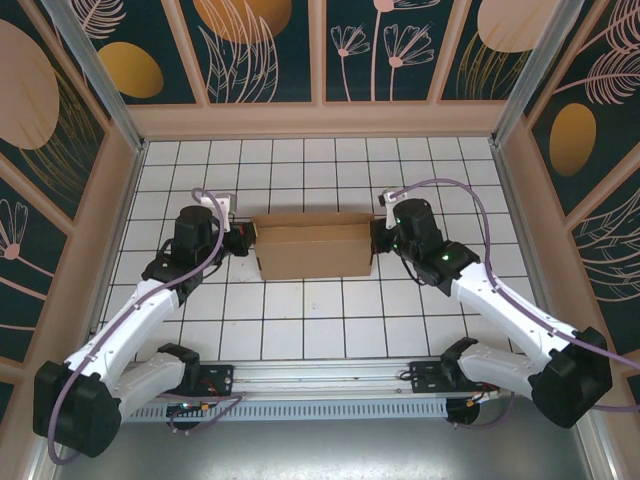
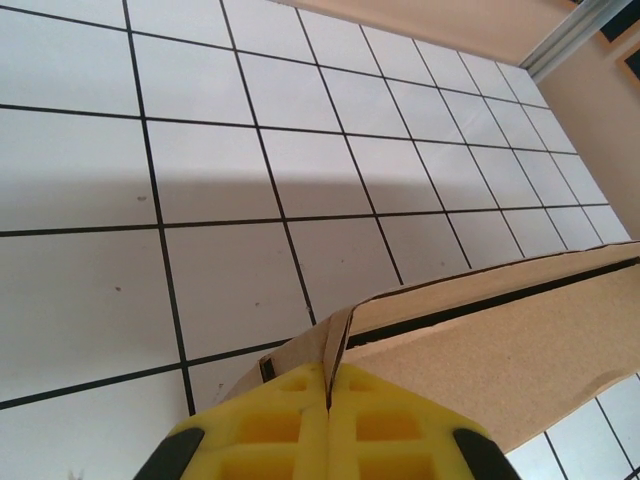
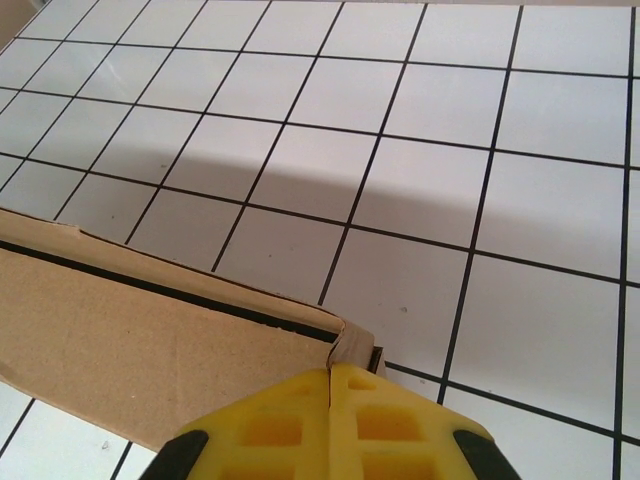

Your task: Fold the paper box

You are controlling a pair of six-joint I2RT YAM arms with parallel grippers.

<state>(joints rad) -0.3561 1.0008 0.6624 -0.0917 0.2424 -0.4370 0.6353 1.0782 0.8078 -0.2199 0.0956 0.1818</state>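
Yellow-fingered, the left gripper (image 2: 328, 378) is pinching shut on a thin end flap of the box (image 1: 310, 252); the right gripper (image 3: 330, 372) is clamping the opposite end likewise. The box is lying mid-table (image 1: 300, 330) between them. The end walls are seemingly being formed; the next move is calling for even, gentle tucking.

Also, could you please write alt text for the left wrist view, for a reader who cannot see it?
Closed yellow jaws at the bottom edge pinch a corner flap of the brown paper box, which stretches away to the right. Behind lies a white tiled table with dark grid lines.
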